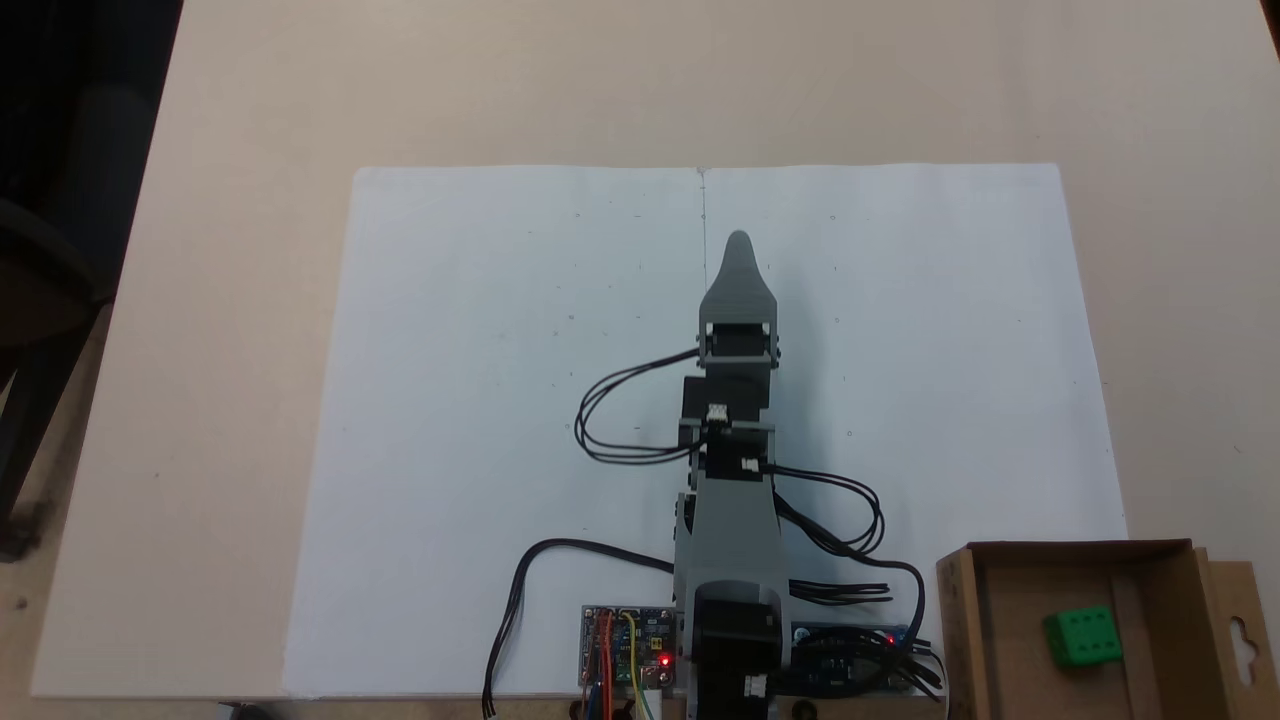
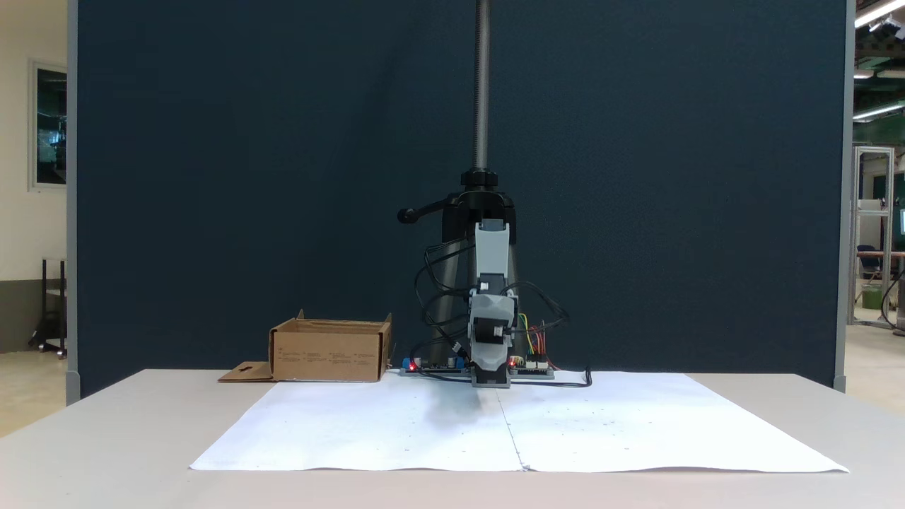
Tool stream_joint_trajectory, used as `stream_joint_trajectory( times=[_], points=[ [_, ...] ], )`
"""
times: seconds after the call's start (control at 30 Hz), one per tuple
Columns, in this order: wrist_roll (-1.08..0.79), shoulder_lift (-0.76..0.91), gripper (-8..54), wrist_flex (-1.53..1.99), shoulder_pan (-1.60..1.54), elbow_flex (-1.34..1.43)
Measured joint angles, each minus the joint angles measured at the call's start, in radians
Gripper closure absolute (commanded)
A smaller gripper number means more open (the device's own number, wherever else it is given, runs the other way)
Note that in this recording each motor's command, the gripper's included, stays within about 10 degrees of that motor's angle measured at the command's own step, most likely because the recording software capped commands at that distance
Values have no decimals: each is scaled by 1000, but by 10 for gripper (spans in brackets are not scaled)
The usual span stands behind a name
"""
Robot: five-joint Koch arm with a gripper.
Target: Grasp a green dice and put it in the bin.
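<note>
Already the green dice [image 1: 1083, 636] lies inside the bin [image 1: 962, 640], resting on the cardboard floor a little toward the 3 o'clock wall, in the fixed view that looks down on the table. Seen from there, the bin stands at about 4 o'clock from the arm's base, at the bottom right corner of the picture, over a corner of the white paper sheet [image 1: 480, 400], and its flap with the hanger-hole cutout [image 1: 1243, 632] lies flat on the 3 o'clock side. The arm stretches from its base at 6 o'clock up toward 12 o'clock, and the gripper [image 1: 739, 240] ends in one grey pointed tip over the seam between the two paper halves, well apart from the bin. Only that single tip shows, one jaw lying behind the other, so I cannot tell whether the fingers are released or clenched; nothing is seen between them.

From the fixed view that faces the arm, the bin [image 2: 329, 351] sits at 9 o'clock from the base, its flap spread on the table [image 2: 106, 424] further out at 9 o'clock. The gripper [image 2: 491, 382] is folded low in front of the base, touching or just above the paper [image 2: 353, 431]; which, I cannot tell. Circuit boards with red lights [image 1: 628, 645] sit beside the base, with black cables [image 1: 620, 420] looping off the arm.
</note>
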Motion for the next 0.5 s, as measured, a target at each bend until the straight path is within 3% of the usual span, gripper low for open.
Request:
stream_joint_trajectory(
  times=[0.5],
  points=[
    [2, 0, -2, -253, 11, 64]
  ],
)
